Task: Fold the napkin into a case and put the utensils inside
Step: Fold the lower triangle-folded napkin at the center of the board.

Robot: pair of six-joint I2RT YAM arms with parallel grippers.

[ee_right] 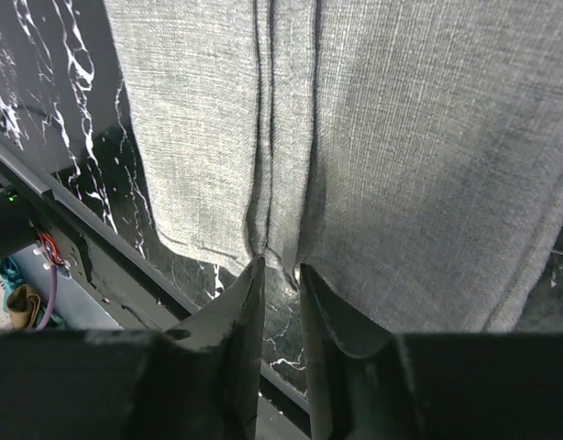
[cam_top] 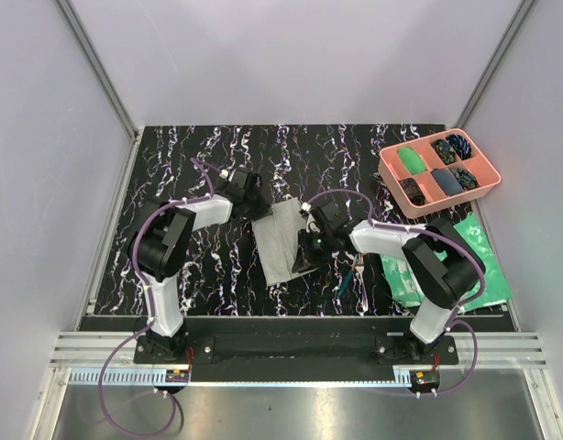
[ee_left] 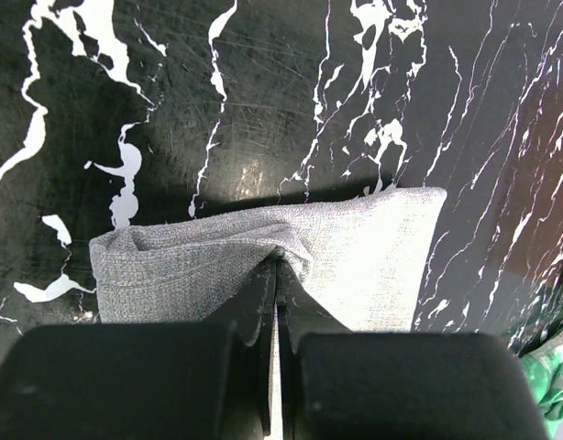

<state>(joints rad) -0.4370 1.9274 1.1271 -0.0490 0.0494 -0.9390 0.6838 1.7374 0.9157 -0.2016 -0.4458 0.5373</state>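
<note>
Left hand is pinching a raised fold at the far end of the napkin, fingers pressed together. Right hand is sitting at its near-right edge, fingers narrowly apart; whether it is gripping cannot be told. The napkin is lying mid-desk, partly folded.

Risk: uneven pulling is threatening to drag the layers open.

Utensils are lying just right, beside the green sheet, with the right arm overhanging them.

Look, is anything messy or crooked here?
A little. The napkin is rumpled into a peak where the left gripper pinches it, and it lies slanted on the table. Nothing looks spilled or broken.
</note>
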